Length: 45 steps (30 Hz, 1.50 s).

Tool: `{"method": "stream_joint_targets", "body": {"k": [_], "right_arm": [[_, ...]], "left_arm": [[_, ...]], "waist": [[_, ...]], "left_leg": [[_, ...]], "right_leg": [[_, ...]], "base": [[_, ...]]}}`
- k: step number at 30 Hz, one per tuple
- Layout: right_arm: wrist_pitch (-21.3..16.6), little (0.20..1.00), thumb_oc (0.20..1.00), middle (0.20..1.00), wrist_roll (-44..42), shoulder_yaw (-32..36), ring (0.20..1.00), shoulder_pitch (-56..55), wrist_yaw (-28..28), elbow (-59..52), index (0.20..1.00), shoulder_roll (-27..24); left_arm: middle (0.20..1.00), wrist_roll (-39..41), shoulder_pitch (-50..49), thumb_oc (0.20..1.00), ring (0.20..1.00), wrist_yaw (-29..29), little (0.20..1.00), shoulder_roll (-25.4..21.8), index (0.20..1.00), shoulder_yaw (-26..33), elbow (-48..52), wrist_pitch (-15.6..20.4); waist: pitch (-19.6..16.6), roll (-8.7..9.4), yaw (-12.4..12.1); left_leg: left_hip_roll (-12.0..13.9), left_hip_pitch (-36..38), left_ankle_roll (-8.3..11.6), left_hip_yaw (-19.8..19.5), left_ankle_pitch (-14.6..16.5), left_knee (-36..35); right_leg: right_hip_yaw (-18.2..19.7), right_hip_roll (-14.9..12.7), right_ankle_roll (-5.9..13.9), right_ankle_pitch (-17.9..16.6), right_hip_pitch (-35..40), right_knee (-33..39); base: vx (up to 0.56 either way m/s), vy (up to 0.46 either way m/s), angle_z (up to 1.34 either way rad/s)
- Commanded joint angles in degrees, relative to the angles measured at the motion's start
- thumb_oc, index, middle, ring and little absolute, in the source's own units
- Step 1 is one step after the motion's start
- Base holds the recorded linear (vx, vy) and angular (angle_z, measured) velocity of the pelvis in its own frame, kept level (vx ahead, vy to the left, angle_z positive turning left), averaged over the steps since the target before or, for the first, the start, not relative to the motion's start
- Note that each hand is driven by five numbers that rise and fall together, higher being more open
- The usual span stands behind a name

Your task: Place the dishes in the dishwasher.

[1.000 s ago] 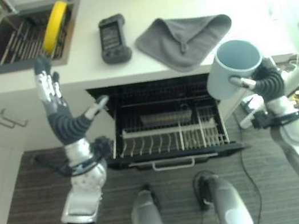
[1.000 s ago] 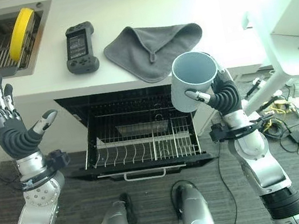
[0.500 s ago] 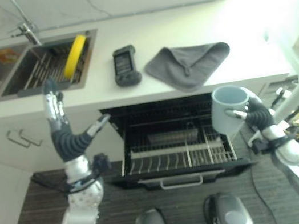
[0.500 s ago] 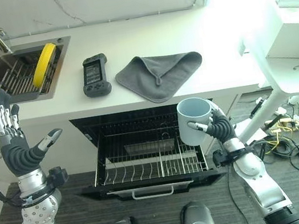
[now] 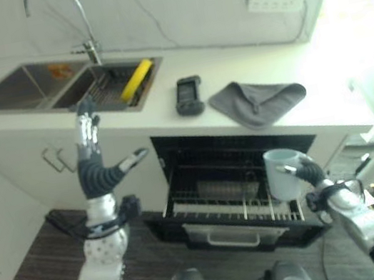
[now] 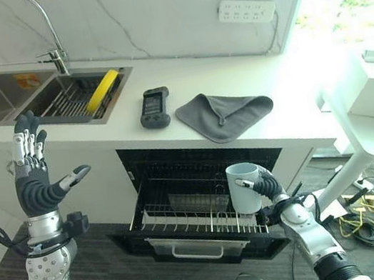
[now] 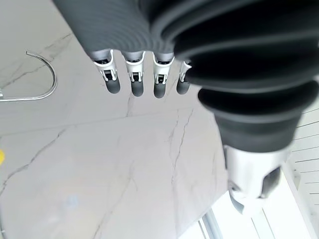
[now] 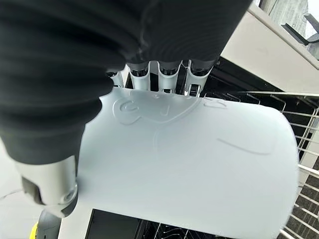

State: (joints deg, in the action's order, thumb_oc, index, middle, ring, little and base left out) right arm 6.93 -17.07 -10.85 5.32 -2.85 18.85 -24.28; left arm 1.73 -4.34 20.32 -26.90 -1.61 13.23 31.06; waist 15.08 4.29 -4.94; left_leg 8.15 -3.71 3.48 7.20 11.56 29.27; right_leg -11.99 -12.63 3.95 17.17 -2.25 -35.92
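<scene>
Right hand (image 6: 266, 185) clasps the pale mug (image 6: 243, 188), hiding its handle, above the dishwasher rack (image 6: 194, 222).

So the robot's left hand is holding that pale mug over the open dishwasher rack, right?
Not quite: the right hand holds the pale mug over the open dishwasher rack, as the right eye view shows. The left hand is raised, open and empty.

Mug (image 6: 243, 188) in right hand (image 6: 265, 185)
</scene>
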Motion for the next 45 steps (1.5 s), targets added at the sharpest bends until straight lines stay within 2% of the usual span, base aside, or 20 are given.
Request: {"method": "stream_joint_targets", "body": {"k": [1, 8, 14, 15, 16, 17, 22, 28, 36, 38, 41, 45], "right_arm": [[0.03, 0.2, 0.2, 0.2, -2.97, -0.24, 0.2, 5.33, 0.13, 3.55, 0.2, 0.46], [3.25, 0.2, 0.2, 0.2, -10.07, -0.04, 0.2, 9.23, -0.22, 18.39, 0.2, 1.74], [3.97, 0.2, 0.2, 0.2, -13.32, 3.34, 0.2, 10.77, -0.04, 33.27, 0.2, 3.12], [4.17, 0.464, 0.464, 0.464, -13.2, 4.13, 0.464, 10.95, -0.18, 35.84, 0.464, 3.15], [3.67, 0.771, 0.771, 0.771, -12.96, 4.51, 0.771, 11.01, -0.28, 37.17, 0.771, 3.08], [3.22, 1.0, 1.0, 1.0, -12.68, 5.01, 1.0, 11.09, 0.05, 38.46, 1.0, 2.94], [1.28, 1.0, 1.0, 1.0, -13.01, 5.79, 1.0, 12.79, -0.97, 41.33, 1.0, 2.37], [1.21, 1.0, 1.0, 1.0, -14.11, 5.87, 1.0, 12.0, -0.93, 40.55, 1.0, 2.71], [-0.64, 1.0, 1.0, 1.0, -14.69, 5.44, 1.0, 10.84, -1.2, 37.19, 1.0, 3.27], [-1.21, 1.0, 1.0, 1.0, -14.89, 5.51, 1.0, 11.01, -2.46, 35.1, 1.0, 2.96], [-0.73, 1.0, 1.0, 1.0, -15.33, 4.97, 1.0, 10.33, -6.89, 26.0, 1.0, 2.24], [-0.26, 1.0, 1.0, 1.0, -15.1, 5.97, 1.0, 7.44, -8.86, 14.45, 1.0, 2.22]], "left_arm": [[1.0, 3.61, -0.61, 1.0, 1.0, -2.24, 1.0, -1.05, 1.0, 0.35, 2.88, 0.99], [1.0, 5.16, 0.27, 1.0, 1.0, -4.92, 1.0, -1.64, 1.0, -0.99, 2.77, -1.36], [1.0, 7.2, -0.37, 1.0, 1.0, -7.0, 1.0, -2.68, 1.0, -1.5, 3.42, -3.51], [1.0, 7.53, -0.54, 1.0, 1.0, -7.26, 1.0, -2.89, 1.0, -1.65, 3.62, -4.12], [1.0, 7.73, -0.69, 1.0, 1.0, -7.34, 1.0, -2.97, 1.0, -1.73, 3.8, -4.49], [1.0, 8.04, -0.96, 1.0, 1.0, -7.42, 1.0, -3.17, 1.0, -1.78, 4.0, -4.8], [1.0, 9.17, -1.97, 1.0, 1.0, -7.62, 1.0, -4.24, 1.0, -2.77, 4.98, -5.66], [1.0, 10.03, -3.42, 1.0, 1.0, -8.31, 1.0, -4.53, 1.0, -2.66, 5.61, -6.52], [1.0, 11.07, -4.99, 1.0, 1.0, -8.87, 1.0, -5.11, 1.0, -1.84, 5.91, -5.54], [1.0, 11.3, -4.8, 1.0, 1.0, -8.69, 1.0, -5.27, 1.0, -1.68, 5.99, -5.72], [1.0, 11.73, -4.77, 1.0, 1.0, -8.29, 1.0, -5.4, 1.0, -0.67, 5.88, -5.33], [1.0, 11.91, -5.39, 1.0, 1.0, -7.75, 1.0, -4.91, 1.0, 1.34, 5.5, -3.84]], "waist": [[-0.9, -0.56, -0.65], [-1.62, -0.82, -2.44], [-2.55, -1.13, -3.79], [-2.77, -1.22, -3.96], [-2.83, -1.3, -3.99], [-2.89, -1.44, -4.03], [-2.92, -1.97, -4.41], [-3.49, -2.07, -4.28], [-3.22, -2.08, -4.24], [-3.02, -2.02, -4.2], [-2.46, -1.88, -3.7], [-1.95, -1.59, -2.51]], "left_leg": [[-1.52, 0.17, -4.22, -3.47, -0.29, 3.43], [-1.79, 1.48, -4.62, -4.39, 0.25, 3.81], [-1.7, 2.2, -5.04, -5.07, 0.73, 4.55], [-1.73, 2.43, -5.1, -5.17, 0.86, 4.59], [-1.71, 2.53, -5.14, -5.26, 0.92, 4.68], [-1.71, 2.6, -5.22, -5.37, 0.91, 4.73], [-1.75, 2.73, -5.29, -5.72, 1.13, 5.26], [-1.64, 3.77, -5.24, -5.39, 1.4, 4.97], [-1.39, 4.16, -5.14, -5.32, 1.59, 5.1], [-1.37, 4.12, -5.1, -5.26, 1.62, 5.02], [-1.43, 4.26, -5.07, -5.01, 1.66, 4.48], [-1.38, 4.91, -4.95, -4.31, 1.09, 2.68]], "right_leg": [[0.71, 1.33, -1.28, -10.36, -1.35, 3.58], [-0.15, 0.84, -1.31, -10.19, -0.29, 2.56], [-0.89, 0.3, -1.15, -9.84, 0.61, 1.51], [-1.01, 0.27, -1.15, -9.71, 0.92, 1.47], [-1.01, 0.26, -1.17, -9.64, 1.0, 1.31], [-1.01, 0.23, -1.18, -9.58, 0.99, 1.05], [-0.89, 0.07, -1.14, -9.36, 1.21, 0.52], [-0.88, -0.03, -0.95, -9.2, 2.31, 0.9], [-0.84, -0.13, -0.79, -8.94, 2.78, 0.77], [-0.84, -0.07, -0.69, -8.93, 2.79, 0.86], [-0.71, 0.05, -0.44, -8.98, 2.61, 1.1], [-0.34, 0.51, 0.02, -9.38, 2.57, 2.3]], "base": [[0.11, -0.004, 0.06], [0.13, -0.011, 0.1], [0.14, -0.011, 0.05], [0.13, 0.002, 0.03], [0.13, 0.005, 0.06], [0.1, 0.009, 0.09], [0.08, 0.002, 0.07], [0.07, 0.002, -0.01], [0.02, 0.002, 0.0], [-0.02, 0.0, 0.0], [-0.05, 0.006, -0.01], [-0.07, -0.008, -0.01]]}}
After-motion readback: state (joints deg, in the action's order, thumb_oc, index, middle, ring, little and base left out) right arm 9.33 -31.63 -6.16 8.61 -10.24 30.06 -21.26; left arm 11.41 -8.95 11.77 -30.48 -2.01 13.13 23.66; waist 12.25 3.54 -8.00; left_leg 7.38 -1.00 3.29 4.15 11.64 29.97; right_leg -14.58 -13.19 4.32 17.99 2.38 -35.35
